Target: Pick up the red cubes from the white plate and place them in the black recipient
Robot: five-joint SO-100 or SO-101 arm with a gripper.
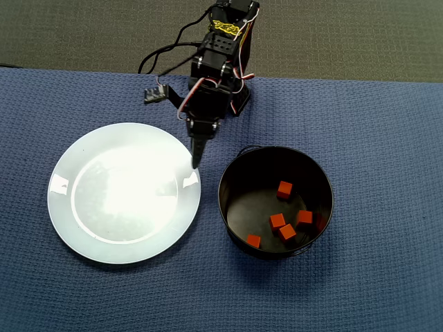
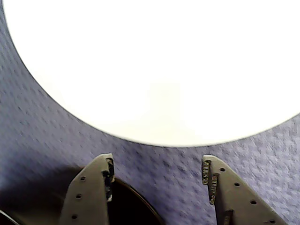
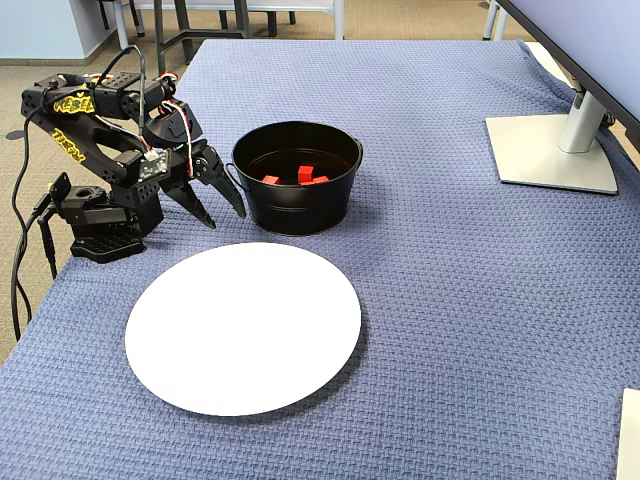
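Several small orange-red cubes [image 1: 284, 189] lie on the floor of the black pot [image 1: 232, 173]; some show in the fixed view [image 3: 306, 174] inside the pot [image 3: 296, 210]. The large white plate [image 1: 66, 207] is bare in all views, also in the wrist view [image 2: 154, 65] and the fixed view [image 3: 243, 326]. My gripper [image 1: 196, 162] hangs open and empty above the cloth between the plate's rim and the pot. In the wrist view the gripper [image 2: 157, 166] shows two spread fingers with nothing between them. In the fixed view the gripper [image 3: 225, 217] is left of the pot.
A blue woven cloth [image 1: 374, 124] covers the table. The arm's base [image 3: 100, 240] stands at the table's left edge in the fixed view. A monitor stand [image 3: 550, 150] sits at the far right, and a white object's corner [image 3: 630, 430] shows bottom right.
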